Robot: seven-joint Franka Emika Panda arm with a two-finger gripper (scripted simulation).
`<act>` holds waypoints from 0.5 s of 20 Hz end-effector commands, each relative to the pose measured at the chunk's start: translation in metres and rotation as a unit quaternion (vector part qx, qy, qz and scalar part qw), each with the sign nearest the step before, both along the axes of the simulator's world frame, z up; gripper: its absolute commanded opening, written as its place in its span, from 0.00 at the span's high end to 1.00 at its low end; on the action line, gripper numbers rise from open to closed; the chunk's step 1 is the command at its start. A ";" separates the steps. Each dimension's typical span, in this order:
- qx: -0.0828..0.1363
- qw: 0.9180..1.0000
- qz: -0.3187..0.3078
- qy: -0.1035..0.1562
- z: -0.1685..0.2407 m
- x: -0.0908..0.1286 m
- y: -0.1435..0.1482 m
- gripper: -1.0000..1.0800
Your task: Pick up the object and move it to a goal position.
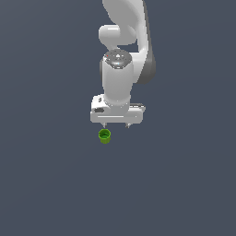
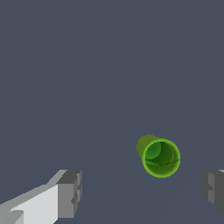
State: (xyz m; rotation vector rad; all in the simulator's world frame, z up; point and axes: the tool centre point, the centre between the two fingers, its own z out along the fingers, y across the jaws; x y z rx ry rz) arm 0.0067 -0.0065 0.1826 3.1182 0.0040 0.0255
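Observation:
The small bright green cup stands upright on the dark grey floor, its round rim up. My white gripper points down just above and behind it, open and empty, with the cup under the fingertip on the exterior view's left. In the wrist view the cup shows from above, hollow inside, apart from both grey fingertips. The cup lies closer to the wrist view's right fingertip and is not between the pads.
The flat dark grey floor spreads all around. The white arm rises behind the gripper. No other objects show.

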 end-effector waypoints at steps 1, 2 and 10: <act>0.000 1.000 -0.002 -0.003 0.002 0.001 -0.001 0.04; 0.000 1.000 -0.002 -0.002 0.001 0.001 -0.001 0.04; 0.004 1.000 -0.015 0.001 -0.023 -0.004 -0.017 0.04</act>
